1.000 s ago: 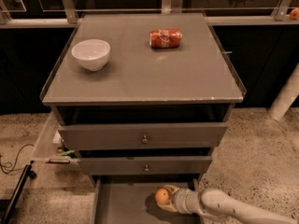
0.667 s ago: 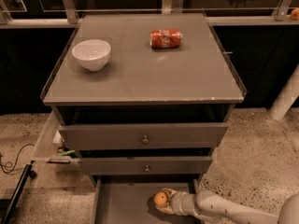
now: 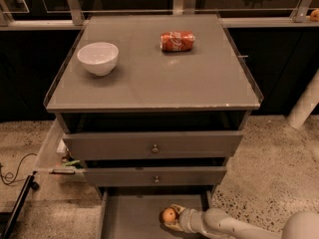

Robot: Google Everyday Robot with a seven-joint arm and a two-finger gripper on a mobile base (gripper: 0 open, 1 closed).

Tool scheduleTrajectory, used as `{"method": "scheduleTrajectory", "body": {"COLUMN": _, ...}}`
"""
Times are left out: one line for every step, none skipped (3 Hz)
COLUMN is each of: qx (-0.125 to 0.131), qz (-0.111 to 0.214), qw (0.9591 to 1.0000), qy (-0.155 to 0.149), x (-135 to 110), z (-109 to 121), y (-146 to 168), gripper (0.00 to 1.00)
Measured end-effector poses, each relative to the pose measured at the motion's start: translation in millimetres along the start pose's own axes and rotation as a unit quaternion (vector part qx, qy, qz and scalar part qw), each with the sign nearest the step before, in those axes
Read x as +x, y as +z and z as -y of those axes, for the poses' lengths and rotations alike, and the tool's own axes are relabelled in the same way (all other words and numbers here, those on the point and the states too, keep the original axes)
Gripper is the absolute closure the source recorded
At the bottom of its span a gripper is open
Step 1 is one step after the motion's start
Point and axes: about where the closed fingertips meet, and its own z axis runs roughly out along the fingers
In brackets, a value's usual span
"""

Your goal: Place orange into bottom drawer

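Note:
The orange point(image 3: 169, 215) is small and round, held low inside the open bottom drawer point(image 3: 130, 216), the lowest of the grey cabinet's three drawers. My gripper point(image 3: 172, 217) reaches in from the lower right on a pale grey arm and is shut on the orange, right of the drawer's middle. Whether the orange touches the drawer floor cannot be told.
On the cabinet top point(image 3: 154, 78) stand a white bowl point(image 3: 98, 58) at the left and a red soda can point(image 3: 177, 41) lying on its side at the back. The two upper drawers point(image 3: 154, 144) are slightly pulled out. Cables and clutter point(image 3: 65, 161) lie left of the cabinet.
My gripper has carried the orange slightly lower and further into the bottom drawer, and the arm's elbow has come into view at the lower right.

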Motion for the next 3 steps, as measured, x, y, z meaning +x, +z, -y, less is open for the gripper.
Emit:
{"method": "scheduleTrajectory", "body": {"qx": -0.003, "qz": 0.004, "qw": 0.9999, "qy": -0.01, "x": 12.3, "z": -3.5, "y": 20.7, "gripper": 1.0}}
{"method": "scheduleTrajectory", "body": {"qx": -0.002, "qz": 0.004, "qw": 1.0, "qy": -0.008, "x": 14.2, "z": -2.7, "y": 21.8, "gripper": 0.81}}
{"method": "scheduleTrajectory", "body": {"qx": -0.002, "qz": 0.004, "qw": 1.0, "qy": -0.008, "x": 14.2, "z": -2.7, "y": 21.8, "gripper": 0.58}}
